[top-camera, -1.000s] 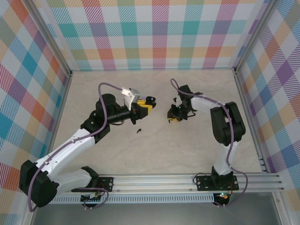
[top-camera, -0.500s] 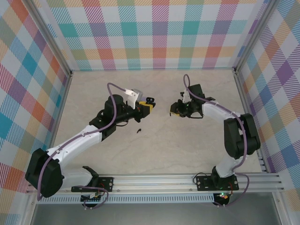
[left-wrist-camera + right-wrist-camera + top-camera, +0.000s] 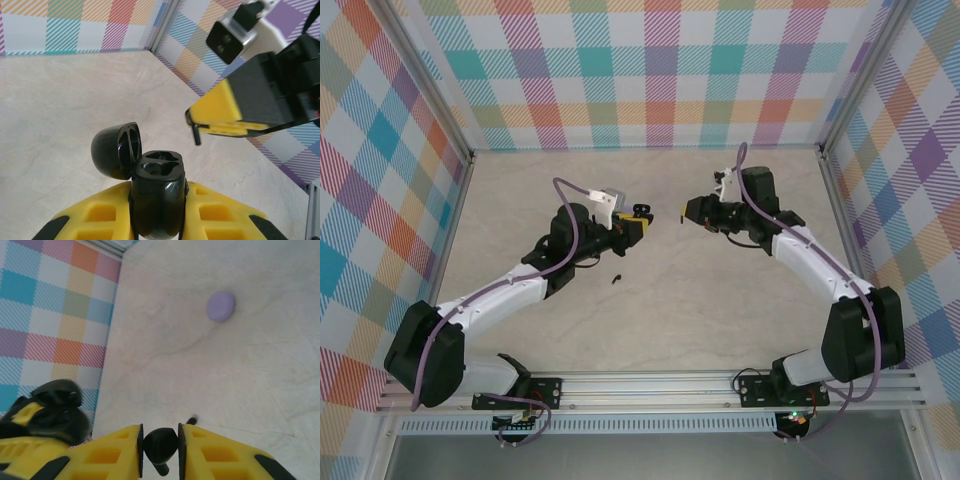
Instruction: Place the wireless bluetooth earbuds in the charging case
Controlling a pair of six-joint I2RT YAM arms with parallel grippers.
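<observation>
The left end effector (image 3: 638, 222) is clenched on the black charging case (image 3: 157, 192); the left wrist view shows the case upright between the yellow fingers (image 3: 95, 217), its lid (image 3: 112, 152) hinged open and tipped to the left, both moulded sockets facing up and bare. The right end effector (image 3: 686, 212) is clamped on a black earbud (image 3: 160, 446); from the right wrist camera the bud's rounded body sits pinched between the two yellow pads, its short stem pointing down past them. In the left wrist view that same stem hangs below the right end effector's yellow tip, up and to the right of the open case and apart from it. Seen from above, the two end effectors face each other across a gap over the middle of the pale marbled worktop (image 3: 720, 300), neither touching the other. A second black earbud (image 3: 616, 279) lies loose on the worktop, just on the near side of the left end effector. A pale lilac rounded object (image 3: 221, 306) rests on the worktop in the right wrist view, well away from the held bud; whether it is a case or an earbud I cannot tell.
</observation>
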